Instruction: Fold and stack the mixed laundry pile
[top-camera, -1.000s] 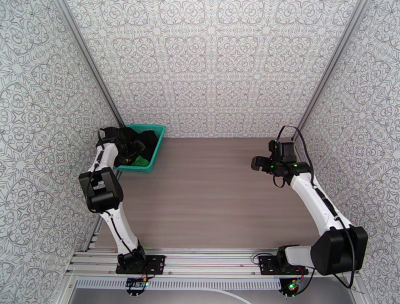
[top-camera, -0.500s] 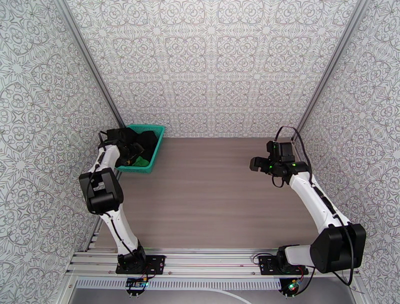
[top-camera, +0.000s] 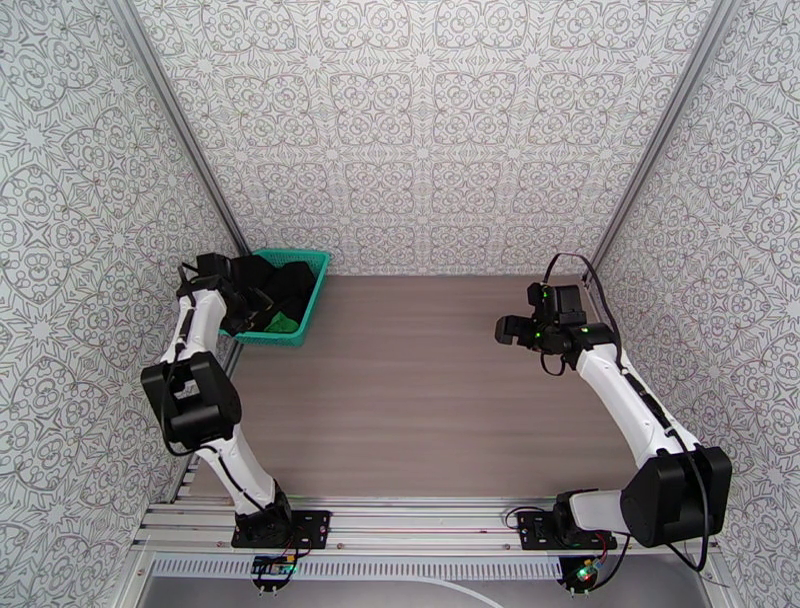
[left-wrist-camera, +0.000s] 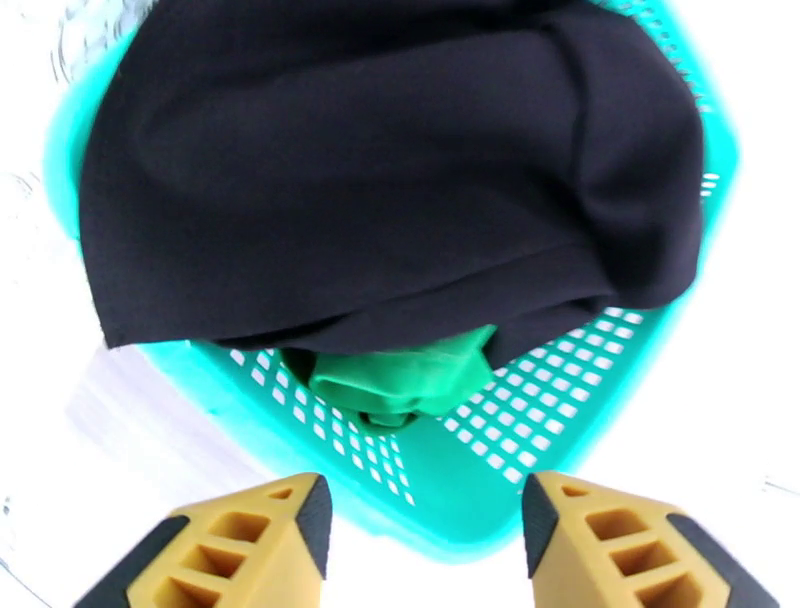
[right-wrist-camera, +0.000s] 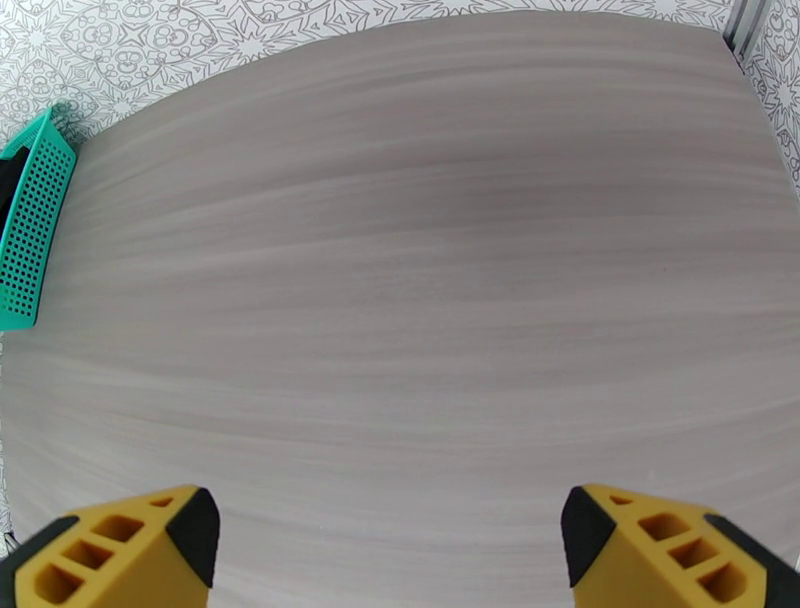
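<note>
left gripper (left-wrist-camera: 425, 520) is hovering just off the near wall of the teal-green plastic mesh basket (left-wrist-camera: 470, 500), jaws standing partly apart with nothing between them. The plain black cloth garment (left-wrist-camera: 380, 170) is filling most of the basket and draping over its left rim. The bright green T-shirt (left-wrist-camera: 405, 380) is lying under it, with just a bunched corner poking out at the near side. The basket is sitting at the far-left corner of the grey wood-grain table (right-wrist-camera: 400, 250). right gripper (right-wrist-camera: 390, 530) is hanging wide open and empty over bare table, well apart from the basket.

Risks as I'm reading it:
- Black is overlapping the green corner, so a pinch there is likely catching both layers and bringing them out as one clump.
- Fingertips going in low are liable to snag the mesh holes or clamp the wall, so the light basket lifts or slides.
- The black hem over the rim could be dragging the basket along on the pull.
- The right arm is sitting too far off to pin the basket.
</note>
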